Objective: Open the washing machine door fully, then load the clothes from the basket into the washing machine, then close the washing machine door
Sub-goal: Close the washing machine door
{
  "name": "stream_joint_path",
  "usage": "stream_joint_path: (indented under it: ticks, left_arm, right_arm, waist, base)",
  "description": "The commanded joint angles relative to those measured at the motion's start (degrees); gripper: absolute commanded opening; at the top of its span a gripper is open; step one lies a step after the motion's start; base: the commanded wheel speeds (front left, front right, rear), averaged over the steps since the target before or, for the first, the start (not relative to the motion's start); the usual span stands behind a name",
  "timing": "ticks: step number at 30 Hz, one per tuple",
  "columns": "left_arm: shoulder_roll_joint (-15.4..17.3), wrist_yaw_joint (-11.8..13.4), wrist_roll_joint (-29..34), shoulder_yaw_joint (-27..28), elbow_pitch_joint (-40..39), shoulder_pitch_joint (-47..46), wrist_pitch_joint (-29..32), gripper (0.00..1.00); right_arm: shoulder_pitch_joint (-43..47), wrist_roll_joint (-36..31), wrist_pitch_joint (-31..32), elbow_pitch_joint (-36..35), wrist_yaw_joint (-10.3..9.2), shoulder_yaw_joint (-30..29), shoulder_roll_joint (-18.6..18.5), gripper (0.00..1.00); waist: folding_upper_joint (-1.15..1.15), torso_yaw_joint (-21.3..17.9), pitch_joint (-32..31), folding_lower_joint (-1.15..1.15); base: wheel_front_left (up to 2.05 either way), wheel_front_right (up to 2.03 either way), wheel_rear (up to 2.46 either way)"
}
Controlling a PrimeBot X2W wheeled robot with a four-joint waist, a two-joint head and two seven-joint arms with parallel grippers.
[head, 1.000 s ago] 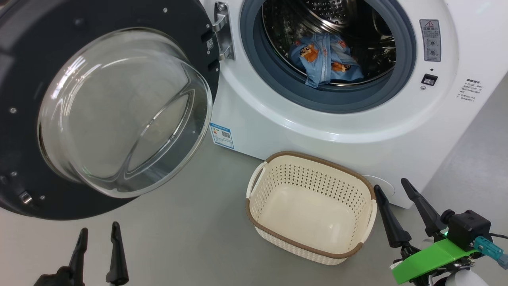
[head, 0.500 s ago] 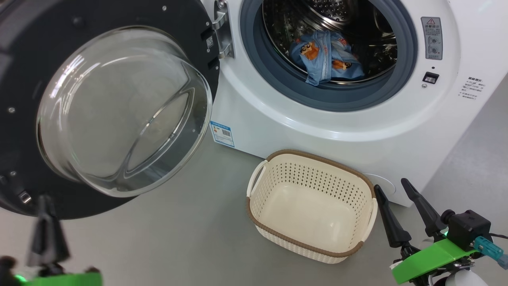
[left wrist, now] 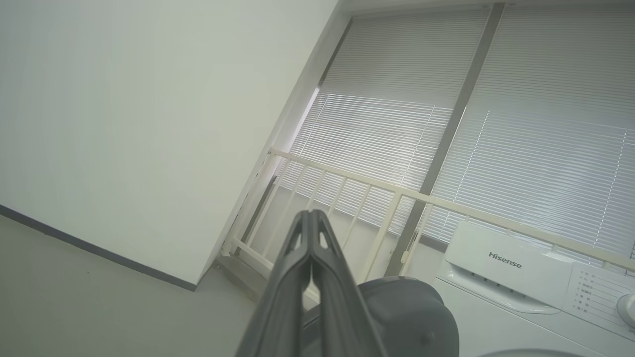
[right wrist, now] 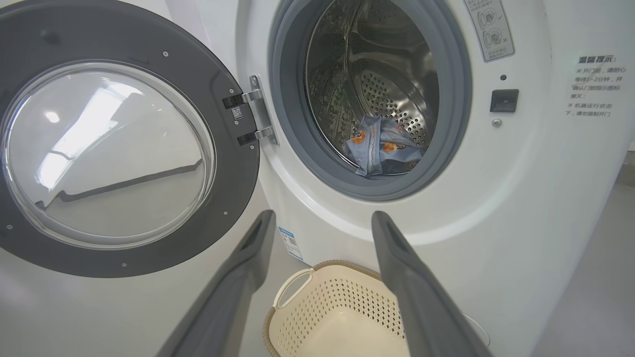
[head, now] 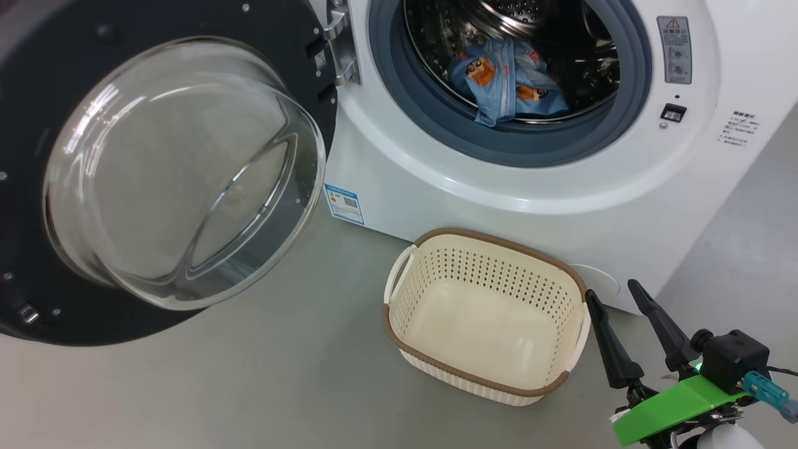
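While the right gripper (head: 611, 289) stands wide and unloaded, the basket (head: 492, 274) sits just left of its fingers. Clothes (head: 508, 84) lie in the washing machine (head: 499, 199) drum beyond its tips, the washing machine door (head: 156, 22) swung open far left. Left gripper (left wrist: 311, 214) is pinched tight, fingers touching.

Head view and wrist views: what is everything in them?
washing machine: one, white, on the grey floor
door: one, black rim, clear glass, swung open left of the drum
clothes: one bundle, light blue with orange prints, inside the drum
basket: one, cream with brown rim, empty, before the machine
label: one, blue, machine's lower corner
railing: one, cream, before white blinds
left tool: one, dark, shut, aimed toward the railing
right tool: one, dark, open, right of the basket
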Motion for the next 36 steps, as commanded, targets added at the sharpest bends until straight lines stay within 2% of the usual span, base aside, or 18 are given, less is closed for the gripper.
stream_joint_path:
  ticks: [1,4,5,7,14,20,25,36]
  left_arm:
    - [4.85,-0.26,-1.68,2.41,0.69,-3.09,1.09,0.00]
    - [9.25,-0.26,-8.45,2.91,7.36,-7.78,5.06,0.00]
    - [12.19,-0.26,-11.53,2.27,12.44,-10.91,8.16,0.00]
    - [14.75,-0.27,-13.31,1.66,17.56,-13.93,10.33,0.00]
    - [19.97,-0.27,-18.92,-1.95,33.19,-22.70,23.50,0.00]
    - [22.53,-0.19,-22.29,-5.17,41.05,-27.59,37.76,0.00]
    - [23.01,0.05,-23.79,-6.83,43.56,-29.30,45.24,0.00]
    - [21.80,0.10,-26.27,-7.47,43.37,-29.00,51.77,0.00]
  right_arm:
    - [-1.13,0.06,-0.46,-1.61,0.32,0.78,-0.78,1.00]
    - [-1.57,-0.02,-0.46,-1.75,0.32,0.80,-1.08,1.00]
    - [-1.94,-0.08,-0.46,-1.83,0.32,0.77,-1.36,1.00]
    - [-2.30,-0.16,-0.46,-1.86,0.32,0.86,-1.61,1.00]
    - [-3.08,-0.19,-0.46,-1.72,0.32,1.31,-2.35,1.00]
    - [-3.00,-0.16,-0.46,-1.77,0.32,1.53,-2.55,1.00]
    - [-2.90,-0.17,-0.46,-1.92,0.32,1.77,-2.82,1.00]
    - [-3.68,-0.19,-0.46,-2.21,0.32,2.20,-3.65,1.00]
  waist:
    - [0.00,-0.32,0.72,0.00]
    - [0.00,-0.56,1.85,0.00]
    - [0.00,-0.60,2.76,0.00]
    - [0.00,-0.64,3.51,0.00]
    - [0.00,-0.22,4.99,0.00]
    - [0.00,0.49,5.36,0.00]
    - [0.00,1.08,5.83,0.00]
    - [0.00,1.50,6.84,0.00]
  base:
    - [0.00,0.00,0.00]
    - [0.00,0.00,0.00]
    - [0.00,0.00,0.00]
    - [0.00,0.00,0.00]
    - [0.00,0.00,0.00]
    - [0.00,0.00,0.00]
    - [0.00,0.00,0.00]
    - [0.00,0.00,0.00]
